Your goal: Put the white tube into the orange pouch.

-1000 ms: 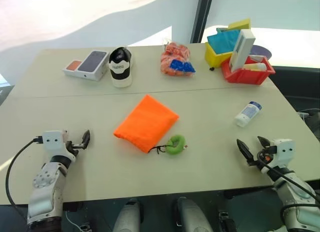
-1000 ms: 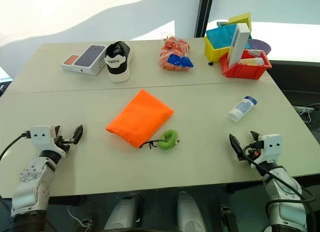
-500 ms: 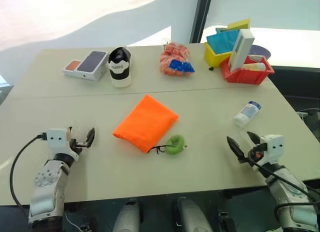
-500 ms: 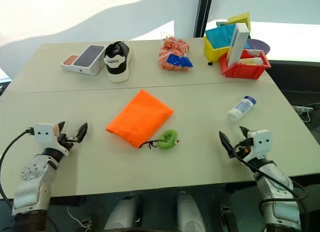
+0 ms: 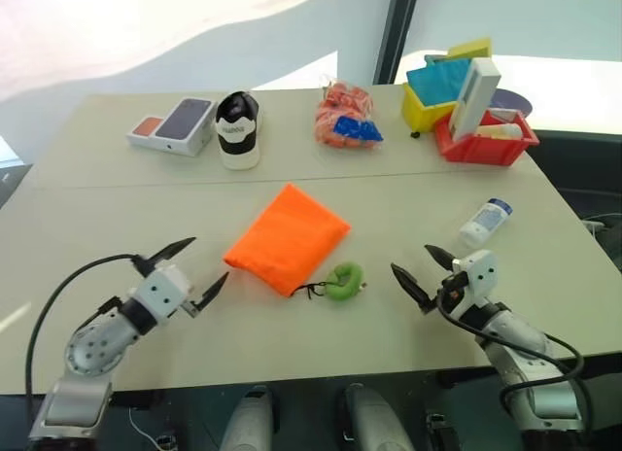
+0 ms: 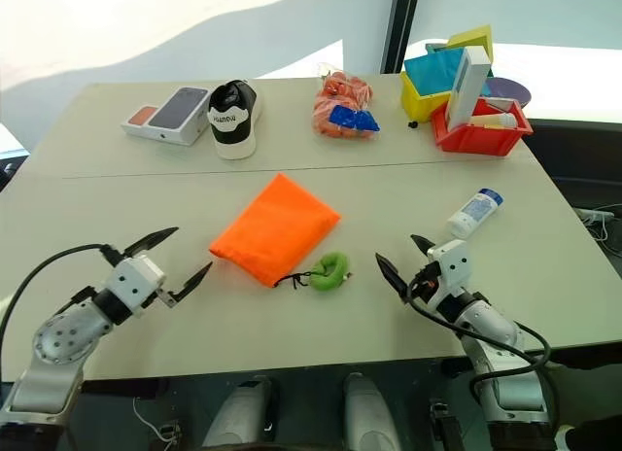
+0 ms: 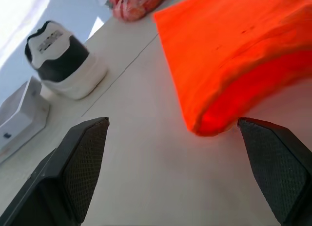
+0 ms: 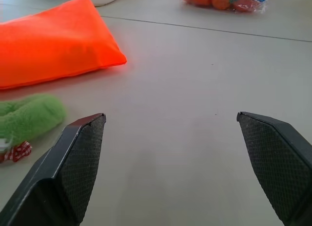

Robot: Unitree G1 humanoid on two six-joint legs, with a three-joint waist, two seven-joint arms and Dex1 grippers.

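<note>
The orange pouch [image 5: 286,237] lies flat in the middle of the table, its black cord ending in a green ring [image 5: 342,280]. The white tube [image 5: 484,222] with a blue cap lies on the table's right side. My left gripper [image 5: 186,268] is open just left of the pouch's near corner, pointing toward it; the left wrist view shows the pouch [image 7: 234,55] right ahead. My right gripper [image 5: 421,270] is open to the right of the green ring, with the tube beyond it. Both hold nothing.
At the back stand a phone box [image 5: 173,125], a black-and-white shoe [image 5: 236,130], an orange-red packet [image 5: 346,116], a yellow bin [image 5: 430,93] and a red bin [image 5: 484,140] holding a tall white box.
Both grippers have swung inward toward the pouch. The left one moved right and rolled its fingers; the right one moved left, away from the table's right edge. Both stayed open.
</note>
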